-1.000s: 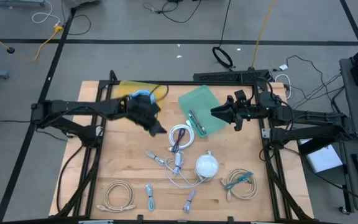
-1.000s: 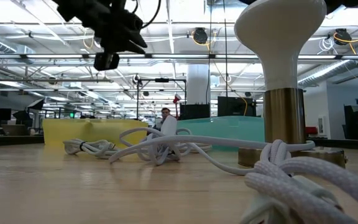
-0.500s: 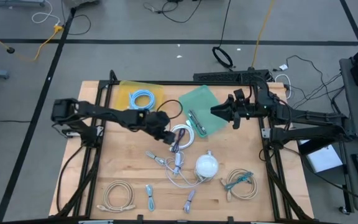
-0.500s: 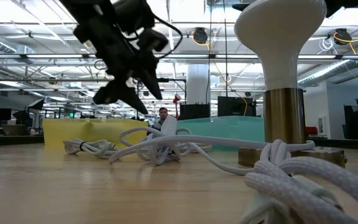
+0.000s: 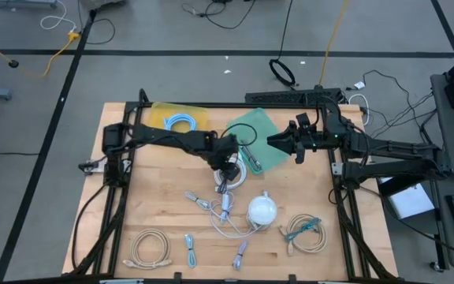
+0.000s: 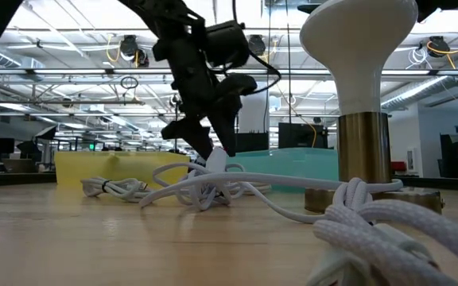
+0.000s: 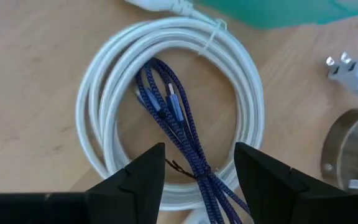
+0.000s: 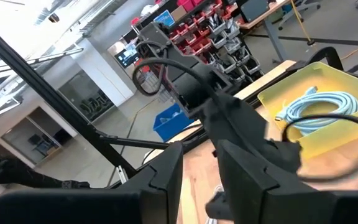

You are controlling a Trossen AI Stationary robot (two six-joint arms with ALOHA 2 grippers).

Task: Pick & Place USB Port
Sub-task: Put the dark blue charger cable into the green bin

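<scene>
Tabletop yellow tray (image 5: 161, 112) with coiled light-blue cable (image 5: 182, 124) inside

Left wrist view: blue braided cable (image 7: 179, 134) runs behind the pincer fingers (image 7: 143, 177); its far end is cut off. Lamp base (image 7: 353, 149) cropped at the edge.

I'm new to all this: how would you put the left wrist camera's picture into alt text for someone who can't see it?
Two dark gripper fingers, spread open, hang over a coiled white cable on a wooden table, with a dark blue braided cable lying across the coil's middle. A teal tray's edge, a white plug and a brass lamp base sit nearby.
</scene>
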